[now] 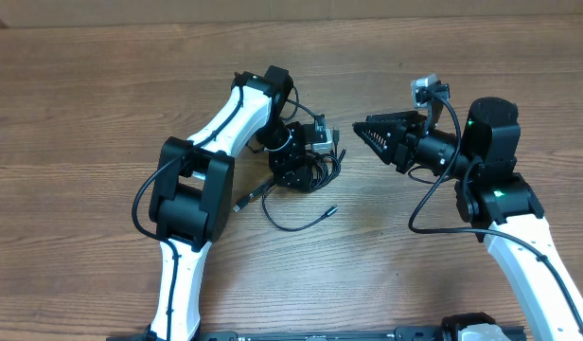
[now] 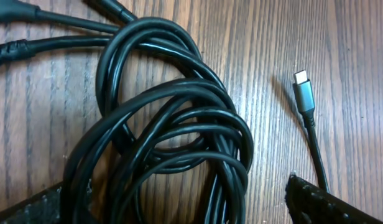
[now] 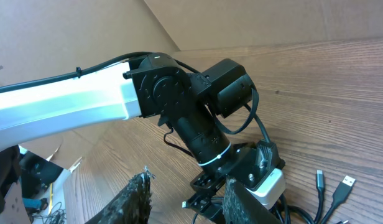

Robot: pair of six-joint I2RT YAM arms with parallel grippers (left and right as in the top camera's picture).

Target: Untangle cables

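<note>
Cables point(image 2: 173, 124) are lying knotted mid-desk point(image 1: 83, 95), one silver-tipped plug point(image 2: 301, 84) trailing free. Left fingers point(image 2: 328, 208) are hanging wide, straddling the knot, gripping nothing. Right fingers point(image 3: 138, 199) are hovering half-parted, empty, toward the right edge. Step, likely: choosing a grasp. Next: closing on one outer loop only.

Left arm point(image 1: 237, 112): rises from the near edge of the overhead view, elbow sharply bent, white forearm running up and right, wrist folded back down. Left gripper point(image 1: 306, 170) points downward, set low; jaws spread wide, one fingertip point(image 2: 316, 202) at each lower corner of its own wrist view

Right arm point(image 1: 519, 237): comes up from the near right, wrist turned leftward and held level. Right gripper point(image 1: 363, 134) aimed at the left one, near but apart; fingers point(image 3: 137, 199) partly parted, nothing between them
</note>
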